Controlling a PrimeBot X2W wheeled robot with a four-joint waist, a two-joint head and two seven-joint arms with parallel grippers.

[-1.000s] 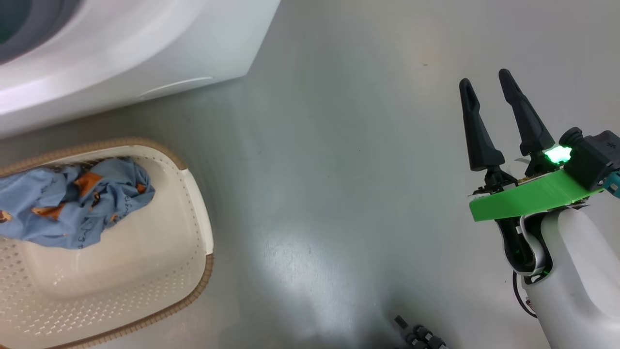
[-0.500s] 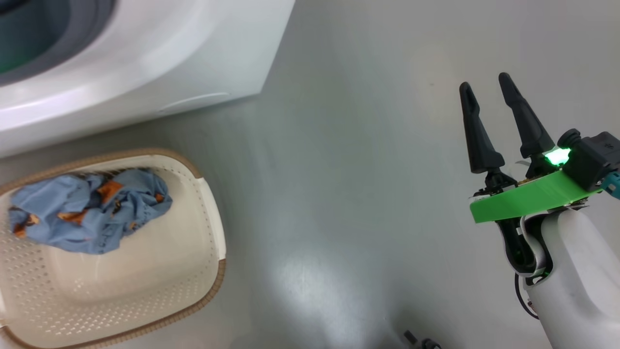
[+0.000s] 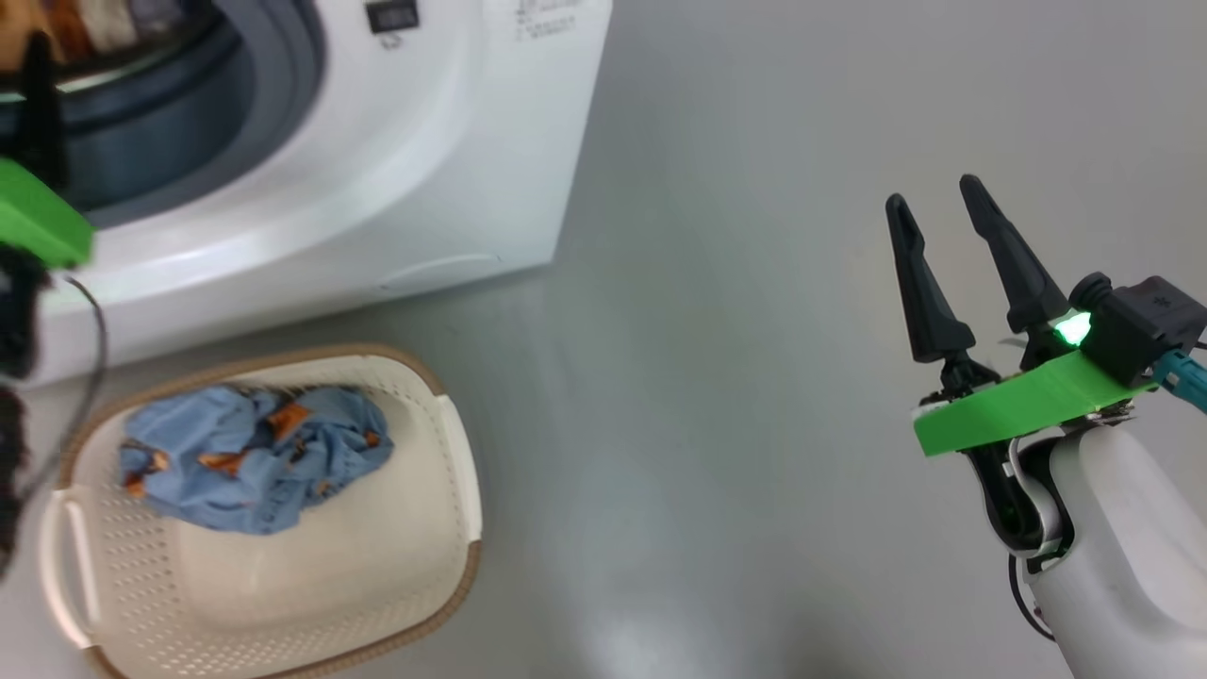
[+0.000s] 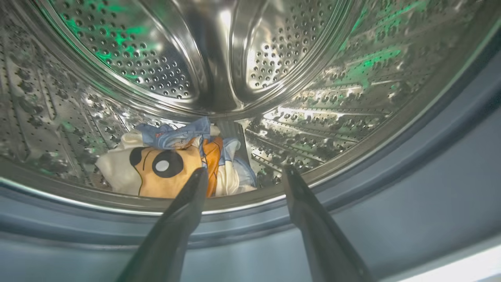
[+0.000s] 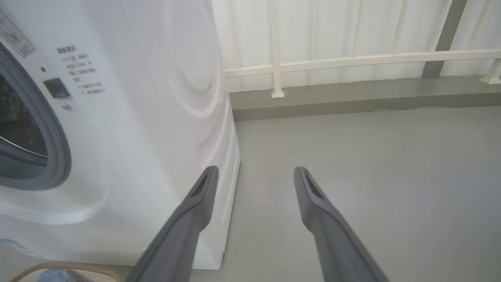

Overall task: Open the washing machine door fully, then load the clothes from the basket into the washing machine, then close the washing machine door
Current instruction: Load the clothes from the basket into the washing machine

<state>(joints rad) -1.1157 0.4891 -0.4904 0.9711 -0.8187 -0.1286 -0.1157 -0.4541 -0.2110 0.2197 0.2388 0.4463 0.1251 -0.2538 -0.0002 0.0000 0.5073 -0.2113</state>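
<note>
Washing machine (image 3: 443,179) on grey floor (image 3: 735,396)

We find a grey floor (image 3: 735,377) bearing the washing machine (image 3: 453,141), upper left, and the basket (image 3: 424,490), lower left.

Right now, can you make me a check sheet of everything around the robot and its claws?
Surface: grey floor, glossy.
Job's things: washing machine mouth uncovered; blue clothes bunched in the basket; printed garment lying in the drum.
Clutter: nothing seen.
Claws: left claw open, empty, at the drum mouth; right claw open, empty, over the floor.
Cables: dark cable by the left arm; teal cable at the right wrist.
Surroundings: white railing past the machine.
</note>
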